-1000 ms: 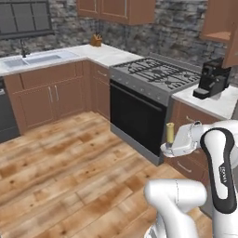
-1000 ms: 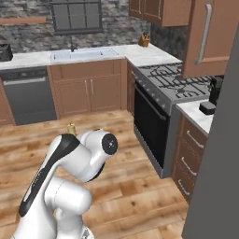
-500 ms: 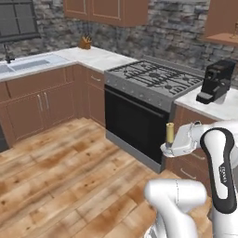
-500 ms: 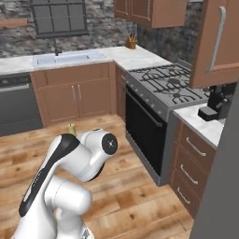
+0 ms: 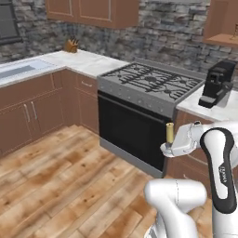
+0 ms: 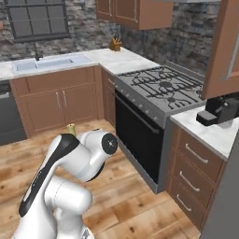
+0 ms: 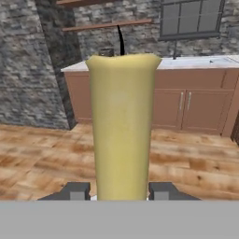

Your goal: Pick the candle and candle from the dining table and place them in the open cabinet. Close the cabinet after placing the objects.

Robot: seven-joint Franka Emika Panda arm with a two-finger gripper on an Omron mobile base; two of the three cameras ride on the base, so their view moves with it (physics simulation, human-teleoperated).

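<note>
end effector (image 7: pixel 120 192) pinching the candle (image 7: pixel 122 126) upright; keep it level and steady while approaching the cabinet (image 6: pixel 226 46).

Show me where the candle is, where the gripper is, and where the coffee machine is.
candle (image 7: pixel 122 126), hand view, middle of its yellow body.
gripper (image 7: pixel 119 191), hand view, between the two dark fingertips, shut on the candle.
coffee machine (image 5: pixel 217 82), left base view, its black front.
</note>
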